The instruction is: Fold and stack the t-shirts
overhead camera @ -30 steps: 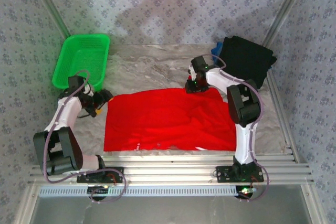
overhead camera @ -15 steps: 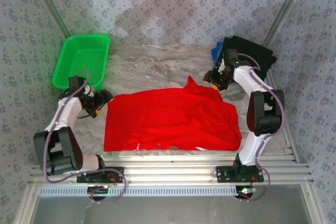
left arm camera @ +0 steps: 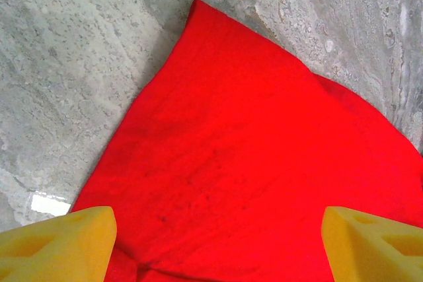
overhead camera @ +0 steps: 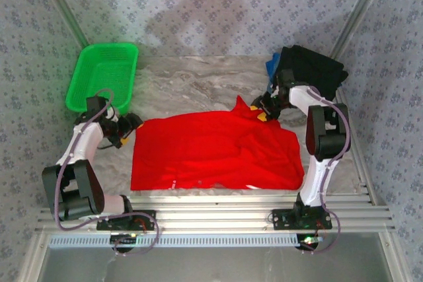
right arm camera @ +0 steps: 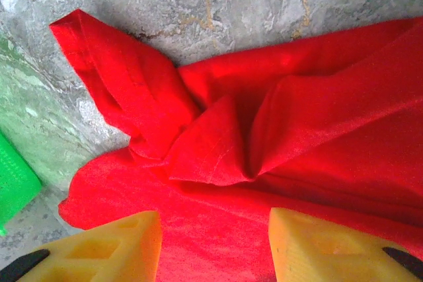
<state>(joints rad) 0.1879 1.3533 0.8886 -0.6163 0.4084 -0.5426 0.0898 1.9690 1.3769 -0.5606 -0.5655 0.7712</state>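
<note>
No text, label, brand, number or sign can be read in any view. The red t-shirt (overhead camera: 211, 153), in the middle of the frame, shows only plain cloth, and the repeating pattern on the walls (overhead camera: 218, 4) along the upper part of the frame is a small ornament, not lettering.
</note>
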